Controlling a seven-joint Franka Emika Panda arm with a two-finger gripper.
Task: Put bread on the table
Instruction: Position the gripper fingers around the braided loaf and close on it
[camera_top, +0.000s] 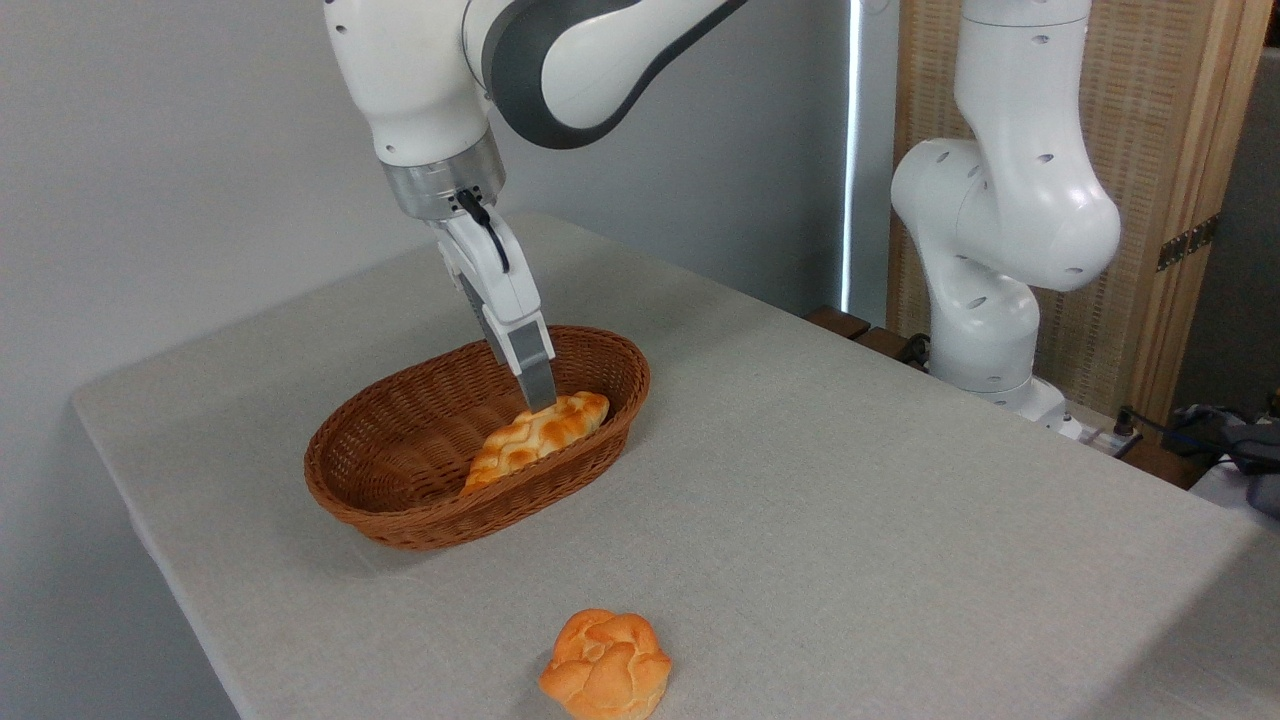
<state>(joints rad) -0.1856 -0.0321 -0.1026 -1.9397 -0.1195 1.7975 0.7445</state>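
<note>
The braided loaf (537, 437) lies inside the brown wicker basket (400, 500), toward its right end, with one pointed tip leaning up near the basket wall. The hand (538, 397) comes down from the upper left at a slant and its tip is over the loaf near its middle. From this side only one finger is clearly seen, so I cannot tell if the fingers are spread or pressed together, nor if they really pinch the loaf.

Some risks, as I judge them. The hand is near the middle of the loaf, but a loose grip there may still let the long loaf swing or slip out when it is lifted. The loaf looks soft, so a hard squeeze may dent it. The basket wall is just beside the loaf; a sideways move that is too low can catch the rim and drag or tip the light basket. On the grey surface (850, 480) a small round bun (606, 665) rests near the front edge, well apart from the basket, and a careless placing could push it off
</note>
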